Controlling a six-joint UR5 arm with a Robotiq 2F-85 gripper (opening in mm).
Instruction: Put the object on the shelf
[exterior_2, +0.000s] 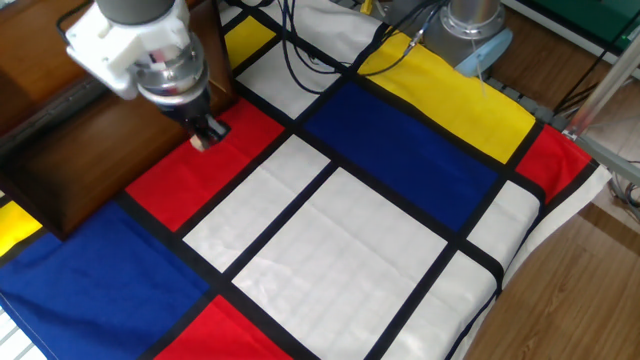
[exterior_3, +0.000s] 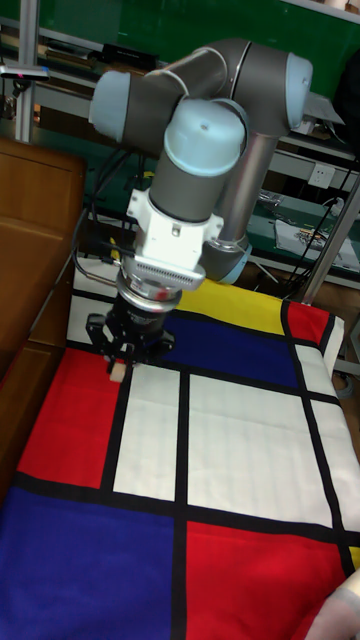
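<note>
The object, a tiny pale tan cube (exterior_2: 200, 143) (exterior_3: 118, 372), is pinched between the black fingertips of my gripper (exterior_2: 206, 134) (exterior_3: 119, 361), which is shut on it. The gripper points downward over the red patch of the cloth, right beside the shelf. That shelf (exterior_2: 70, 150) (exterior_3: 30, 260) is a dark brown wooden unit along the left side of the table, with flat boards and an upright panel. In the fixed view the cube hangs near the shelf's lower board edge. How far it is above the cloth is unclear.
A cloth of red, blue, yellow and white panels with black bands (exterior_2: 340, 220) covers the table. Black cables (exterior_2: 320, 70) trail from the arm across the back. A grey pedestal base (exterior_2: 475, 25) stands at the far right corner. The table's right edge drops off (exterior_2: 560, 230).
</note>
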